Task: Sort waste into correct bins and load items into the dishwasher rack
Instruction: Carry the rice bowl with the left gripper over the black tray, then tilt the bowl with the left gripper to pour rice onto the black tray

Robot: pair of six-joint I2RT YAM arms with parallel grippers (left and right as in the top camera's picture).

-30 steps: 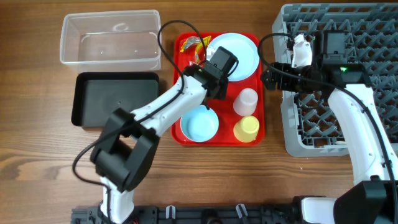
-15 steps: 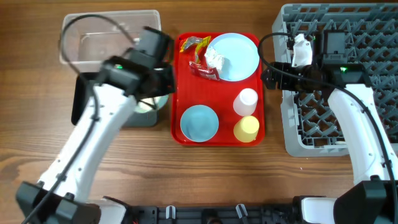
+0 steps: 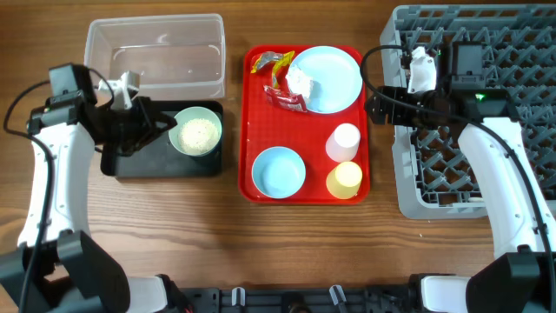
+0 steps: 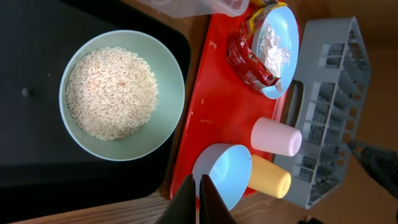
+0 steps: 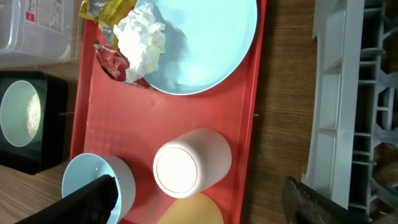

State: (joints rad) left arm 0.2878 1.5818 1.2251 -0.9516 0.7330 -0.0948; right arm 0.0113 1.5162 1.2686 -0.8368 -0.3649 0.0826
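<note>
Bowls we count two, green bowl [image 3: 198,132] and blue bowl [image 3: 278,171]; cups two, pink cup [image 3: 343,142] and yellow cup [image 3: 345,180]; one plate [image 3: 334,74]. Left end effector [image 4: 198,180] closed, right end effector [image 5: 199,182] spread.

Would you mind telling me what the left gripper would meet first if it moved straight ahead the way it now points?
Most likely the red tray, by the blue bowl: the left gripper points past the pale-green bowl of rice, though its height over the rim is unclear.

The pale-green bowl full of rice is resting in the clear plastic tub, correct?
Not quite: the pale-green bowl full of rice is resting in the black tray, not the clear plastic tub. The overhead view shows it.
</note>
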